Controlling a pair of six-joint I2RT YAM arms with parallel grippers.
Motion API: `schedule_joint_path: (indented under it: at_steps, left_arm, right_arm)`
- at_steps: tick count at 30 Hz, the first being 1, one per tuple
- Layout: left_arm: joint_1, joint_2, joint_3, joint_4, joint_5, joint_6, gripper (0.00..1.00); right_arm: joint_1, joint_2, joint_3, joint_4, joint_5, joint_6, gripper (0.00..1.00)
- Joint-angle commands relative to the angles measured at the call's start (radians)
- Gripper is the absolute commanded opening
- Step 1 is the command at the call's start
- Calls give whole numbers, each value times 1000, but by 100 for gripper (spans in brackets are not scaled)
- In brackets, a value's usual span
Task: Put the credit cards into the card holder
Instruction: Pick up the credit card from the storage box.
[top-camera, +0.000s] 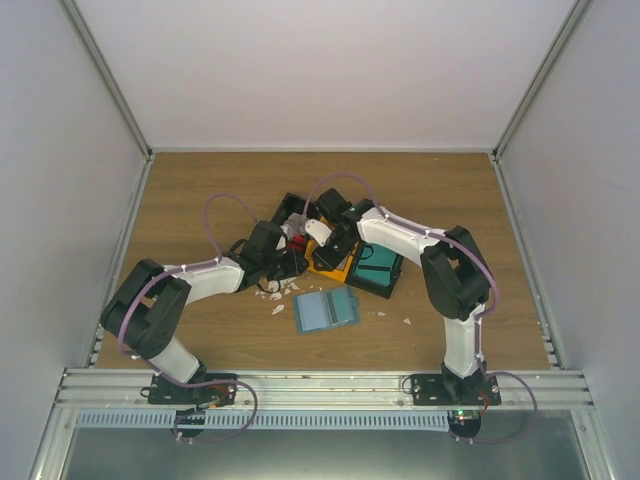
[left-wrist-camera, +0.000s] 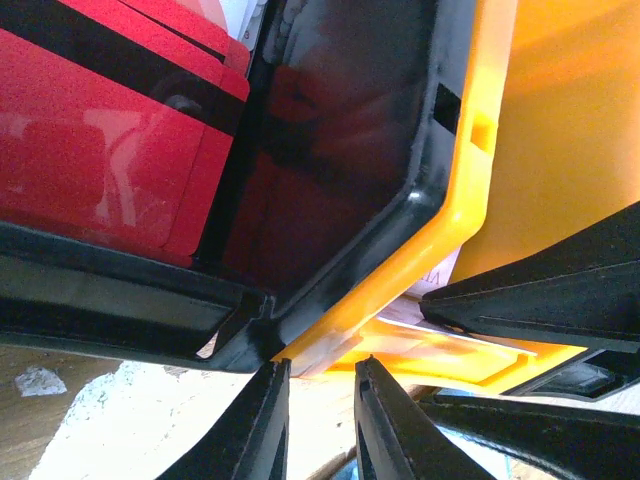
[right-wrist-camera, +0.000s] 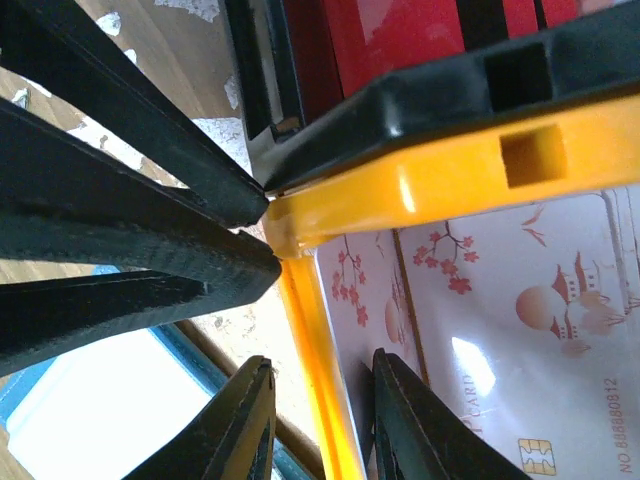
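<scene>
My right gripper (right-wrist-camera: 322, 360) stands part open astride the wall of the orange bin (right-wrist-camera: 450, 170), one finger on either side; just past my inner finger, inside that bin, lies a white credit card (right-wrist-camera: 500, 330) printed with pink blossoms. My left gripper (left-wrist-camera: 322, 365) keeps a narrow gap with nothing in it, tips just short of the same bin's corner; beyond them red cards (left-wrist-camera: 100, 150) with a dark stripe sit in the black bin (left-wrist-camera: 330, 120). The card holder (top-camera: 326, 310) lies open on the table (top-camera: 200, 200), behind both jaws, toward my bases.
</scene>
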Motion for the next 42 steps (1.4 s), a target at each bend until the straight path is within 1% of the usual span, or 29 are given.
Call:
schedule_joint_path:
  at_steps: [1,6,13,17,23,26,30,35,38,40,42]
  left_arm:
    - [-5,16,16,38,-34,-4,22]
    - [-4,5,16,38,-34,-5,22]
    - [-5,-23,10,33,-38,-4,23]
    - [-3,-13,12,19,-56,-6,23]
    - [-4,-6,6,27,-55,-12,22]
    - [-5,-6,8,27,-55,-11,22]
    - [-4,-4,10,28,-52,-10,22]
    - [-4,-6,12,28,-49,-8,22]
    - [-4,-7,12,30,-49,-8,22]
    - [-4,-9,12,31,-47,-8,22]
    - [-4,-14,12,33,-46,-7,22]
  right_arm:
    - [7,-21,-28,-32,-44,10,29]
    - [9,-14,-17,-23,-9,27,30]
    - [8,48,9,1,31,42,40]
    - [8,75,18,7,21,42,38]
    - [9,3,-2,27,-59,34,33]
    - [9,-29,-17,28,-69,35,27]
    - [9,-49,-29,32,-57,47,20]
    - [9,-71,-33,43,-21,75,13]
    - [9,-85,-33,55,5,90,5]
    - [8,-90,-33,63,26,106,2]
    - [8,-99,-34,73,69,120,0]
